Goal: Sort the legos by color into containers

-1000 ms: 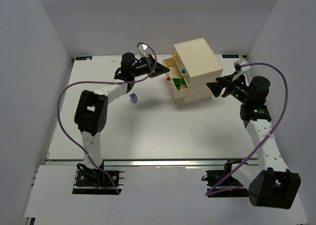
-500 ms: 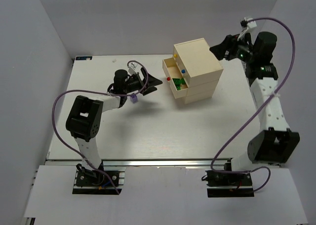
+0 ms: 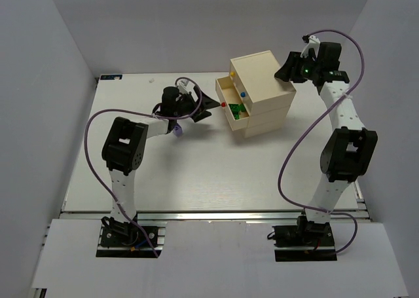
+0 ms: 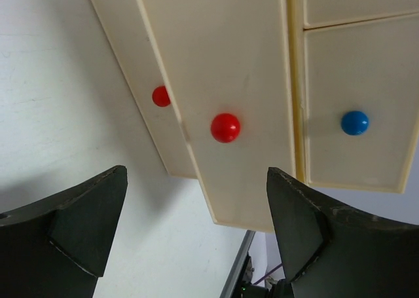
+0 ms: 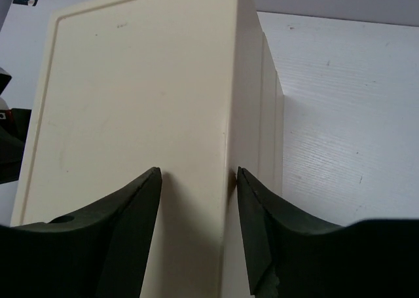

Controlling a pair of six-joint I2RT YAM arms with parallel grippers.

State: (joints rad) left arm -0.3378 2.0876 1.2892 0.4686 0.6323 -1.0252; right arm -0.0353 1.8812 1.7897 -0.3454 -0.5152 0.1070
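The cream chest [image 3: 262, 82] stands at the back of the table with one left-facing drawer [image 3: 227, 86] pulled out. Green legos [image 3: 239, 108] lie in the open drawer. A purple lego [image 3: 175, 130] sits on the table beside my left arm. My left gripper [image 3: 208, 104] is open and empty, just left of the drawer fronts; in the left wrist view, the gripper [image 4: 196, 173] faces a drawer front with a red knob [image 4: 224, 127]. My right gripper [image 3: 283, 73] stands open over the chest's top right edge, and in the right wrist view the gripper [image 5: 198, 172] straddles that edge [image 5: 229, 134].
A blue knob [image 4: 354, 122] marks a neighbouring drawer front. White walls close in the table on three sides. The table's metal rail [image 3: 216, 213] runs along the near edge, in front of both arm bases.
My left gripper went from shut at the top drawer to wide open, drew back, then edged toward the chest again. My right arm moved from the chest's right side to its top, jaws narrowing.
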